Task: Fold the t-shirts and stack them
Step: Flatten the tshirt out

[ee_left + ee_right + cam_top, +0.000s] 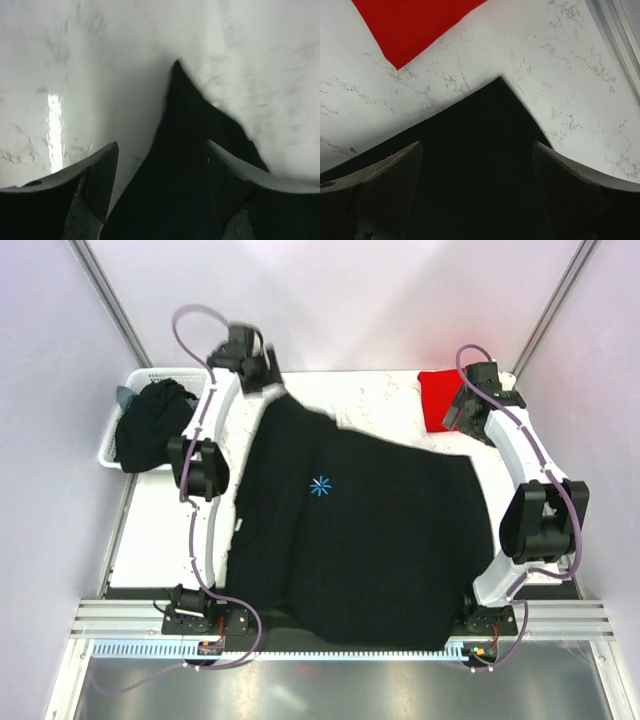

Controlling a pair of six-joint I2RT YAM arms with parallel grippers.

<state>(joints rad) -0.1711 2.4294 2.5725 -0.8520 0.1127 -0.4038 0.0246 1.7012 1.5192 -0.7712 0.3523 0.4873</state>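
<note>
- Top external view: your black t-shirt lay spread flat over the middle of the counter. Its starburst mark faced up, and its long axis ran far to near, ending at the near edge between the arm bases.
- Its far edge slanted, with the far-left corner reaching farthest.
- A red t-shirt lay at the far right, partly hidden behind your right arm.
- A white basket left of the counter held dark t-shirts.
- Your left tool stood spread over a black corner that pointed away, gripping nothing.
- Your right tool stood spread wide above another flat black corner, with the red cloth beyond it and apart from it.
</note>
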